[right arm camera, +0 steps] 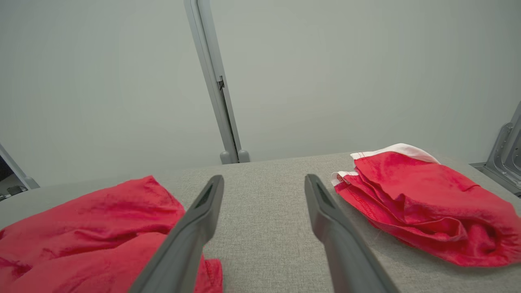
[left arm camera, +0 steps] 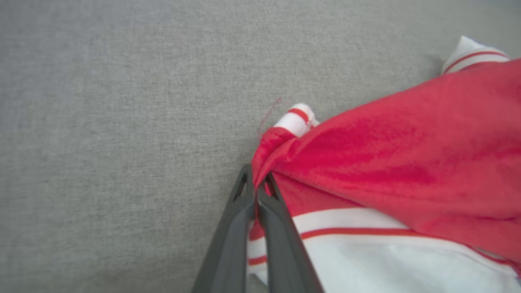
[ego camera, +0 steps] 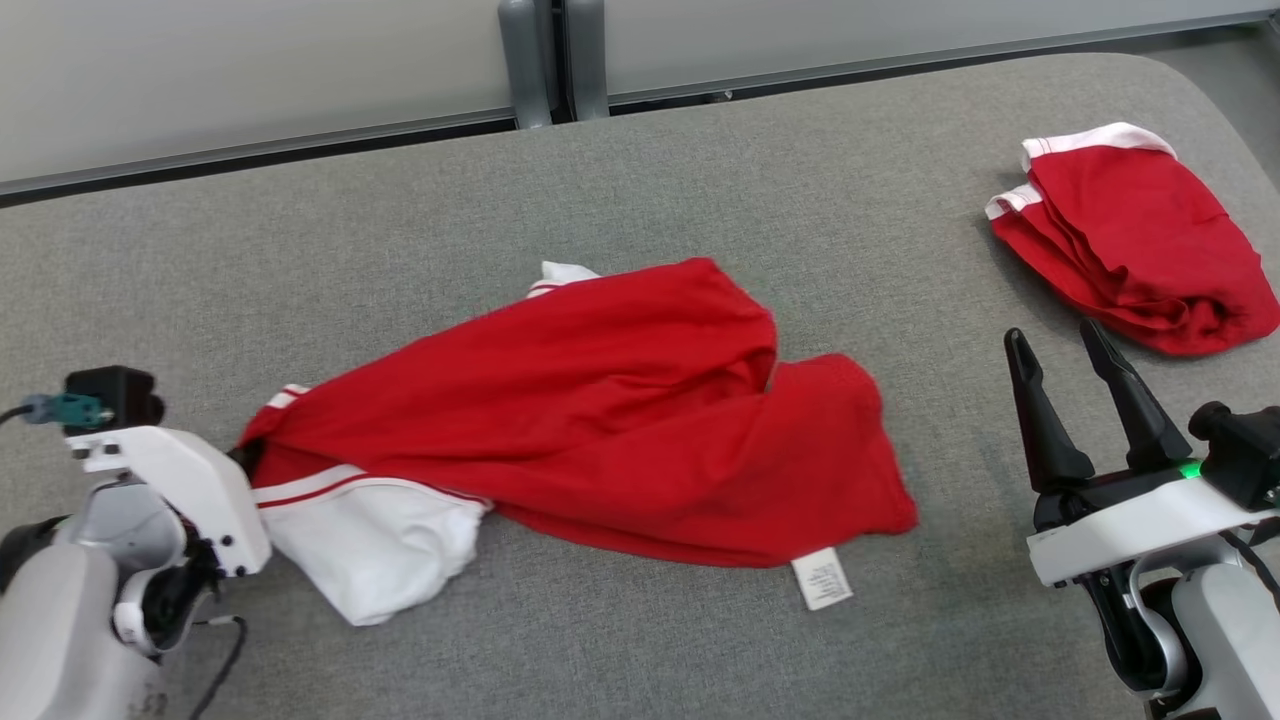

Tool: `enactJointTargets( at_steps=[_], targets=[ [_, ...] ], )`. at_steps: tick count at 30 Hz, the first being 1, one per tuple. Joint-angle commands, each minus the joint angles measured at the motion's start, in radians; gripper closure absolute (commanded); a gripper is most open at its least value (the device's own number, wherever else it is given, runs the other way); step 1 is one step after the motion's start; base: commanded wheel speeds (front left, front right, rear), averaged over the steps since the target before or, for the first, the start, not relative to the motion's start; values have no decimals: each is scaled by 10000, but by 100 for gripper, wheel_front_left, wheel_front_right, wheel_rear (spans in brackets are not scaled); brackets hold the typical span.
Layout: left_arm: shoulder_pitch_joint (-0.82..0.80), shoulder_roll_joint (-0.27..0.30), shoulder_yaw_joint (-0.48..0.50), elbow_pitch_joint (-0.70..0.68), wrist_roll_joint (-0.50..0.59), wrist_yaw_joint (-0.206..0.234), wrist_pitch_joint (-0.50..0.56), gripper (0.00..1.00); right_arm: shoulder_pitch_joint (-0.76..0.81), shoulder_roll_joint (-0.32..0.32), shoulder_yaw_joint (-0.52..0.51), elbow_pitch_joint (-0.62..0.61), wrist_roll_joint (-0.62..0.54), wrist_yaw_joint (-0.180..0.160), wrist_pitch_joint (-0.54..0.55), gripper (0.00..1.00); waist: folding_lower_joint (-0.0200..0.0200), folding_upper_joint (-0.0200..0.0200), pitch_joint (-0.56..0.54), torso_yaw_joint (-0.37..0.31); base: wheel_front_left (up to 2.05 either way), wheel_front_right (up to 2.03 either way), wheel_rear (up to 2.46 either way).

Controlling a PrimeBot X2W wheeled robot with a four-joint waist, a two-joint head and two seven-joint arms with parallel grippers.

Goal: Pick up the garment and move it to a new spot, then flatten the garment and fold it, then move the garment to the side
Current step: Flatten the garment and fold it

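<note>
A red garment (ego camera: 600, 420) with white, red-striped sleeves lies crumpled across the middle of the grey padded table (ego camera: 400, 250). My left gripper (ego camera: 245, 455) is at its left end. In the left wrist view the fingers (left arm camera: 228, 244) are pressed together, shut on a bunched red edge of the garment (left arm camera: 407, 162), next to a white cuff. My right gripper (ego camera: 1052, 335) stands open at the lower right, off the cloth, nothing between its fingers. In the right wrist view the right gripper (right arm camera: 263, 179) has the garment (right arm camera: 81, 228) at its left.
A second red garment (ego camera: 1130, 240) with white trim lies folded at the back right, beyond my right gripper; the right wrist view has that second garment (right arm camera: 423, 211) at right. A grey post (ego camera: 545, 60) and wall stand behind the table. The table's back right corner is rounded.
</note>
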Motion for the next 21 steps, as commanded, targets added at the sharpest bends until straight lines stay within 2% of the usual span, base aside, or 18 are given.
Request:
enactJointTargets(
  at_steps=[1, 3, 4, 5, 10, 14, 18, 19, 21],
  targets=[
    [-155, 163, 118, 44, -32, 66, -95, 100, -38, -66, -35, 31, -8, 4, -68, 0, 0, 0, 3, 2, 0, 0, 0],
    [-186, 260, 181, 168, -62, 55, -209, 100, 3, -19, -78, 93, -60, 5, -68, 0, 0, 0, -71, 52, 0, 0, 0],
    [-177, 261, 151, 195, -56, 20, -228, 17, 21, 10, -67, 111, -78, 4, -68, 0, 0, 0, -116, 83, 0, 0, 0],
    [-162, 235, 130, 200, -70, 9, -257, 0, 29, 32, -36, 136, -95, 4, -68, 0, 0, 0, -167, 113, 0, 0, 0],
    [153, 169, 56, -223, 104, 44, -724, 0, 97, 45, 88, 235, -81, 4, -68, 0, 0, 0, -513, 309, 0, 0, 0],
    [621, 106, 92, -1245, 207, 24, -1505, 0, 251, 22, 47, 322, -114, 4, -68, 0, 0, 0, -830, 538, 0, 0, 0],
    [1463, 95, 165, -2538, 636, 263, -2669, 0, 418, 103, -194, 407, -166, 4, -66, 0, 0, 0, -1090, 764, 0, 0, 0],
    [1463, 95, 165, -2538, 636, 263, -2669, 0, 418, 103, -194, 407, -166, 4, -66, 0, 0, 0, -1090, 764, 0, 0, 0],
    [1956, -77, 148, -3105, 820, 459, -3164, 0, 534, 198, -426, 523, -243, 4, -66, 0, 0, 0, -1184, 860, 0, 0, 0]
  ],
)
